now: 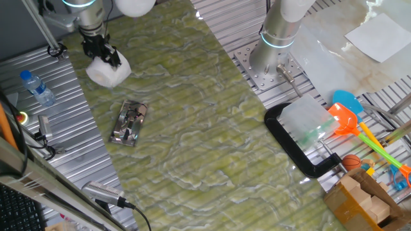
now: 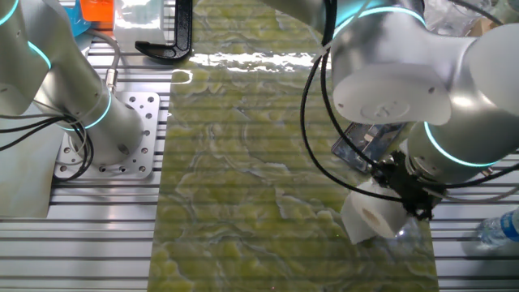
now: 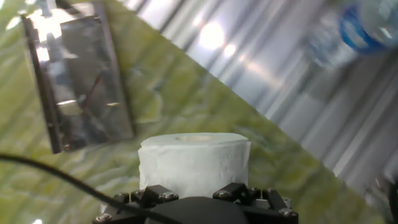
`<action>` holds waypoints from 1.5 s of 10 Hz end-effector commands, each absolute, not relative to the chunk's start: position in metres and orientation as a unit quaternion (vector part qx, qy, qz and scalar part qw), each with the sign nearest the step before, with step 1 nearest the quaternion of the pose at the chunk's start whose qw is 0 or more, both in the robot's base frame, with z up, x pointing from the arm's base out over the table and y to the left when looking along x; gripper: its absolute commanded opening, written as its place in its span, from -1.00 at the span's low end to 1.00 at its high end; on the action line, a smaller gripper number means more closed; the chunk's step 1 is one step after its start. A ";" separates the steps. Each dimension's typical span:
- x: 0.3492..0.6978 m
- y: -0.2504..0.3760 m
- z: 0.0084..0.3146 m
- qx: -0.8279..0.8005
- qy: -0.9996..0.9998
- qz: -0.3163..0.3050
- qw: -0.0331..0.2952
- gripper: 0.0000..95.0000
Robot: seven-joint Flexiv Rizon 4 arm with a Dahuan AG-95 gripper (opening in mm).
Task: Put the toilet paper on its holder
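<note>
One tool [image 1: 101,54] grips the toilet paper [image 1: 108,71] by its sides, held above the desk [image 1: 192,128] near the flat holder [image 1: 129,123], likely so the core hole can line up with the peg.

**Materials and finishes on the tabletop**

The toilet paper [image 1: 108,72] is soft, matt white paper with a faintly textured wrap. The holder [image 1: 129,123] is shiny, mirror-like metal. The tabletop [image 1: 192,128] carries a glossy green marbled mat over ribbed bare metal. The water bottle [image 1: 37,88] is clear plastic, and the clamp [image 1: 292,147] matt black.
</note>
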State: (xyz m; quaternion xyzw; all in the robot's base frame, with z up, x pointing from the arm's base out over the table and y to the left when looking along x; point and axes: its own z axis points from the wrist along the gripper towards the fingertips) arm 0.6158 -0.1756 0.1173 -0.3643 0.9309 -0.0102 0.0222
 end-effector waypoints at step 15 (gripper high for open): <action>0.554 -0.137 0.106 -0.459 0.887 0.024 -0.047 -1.00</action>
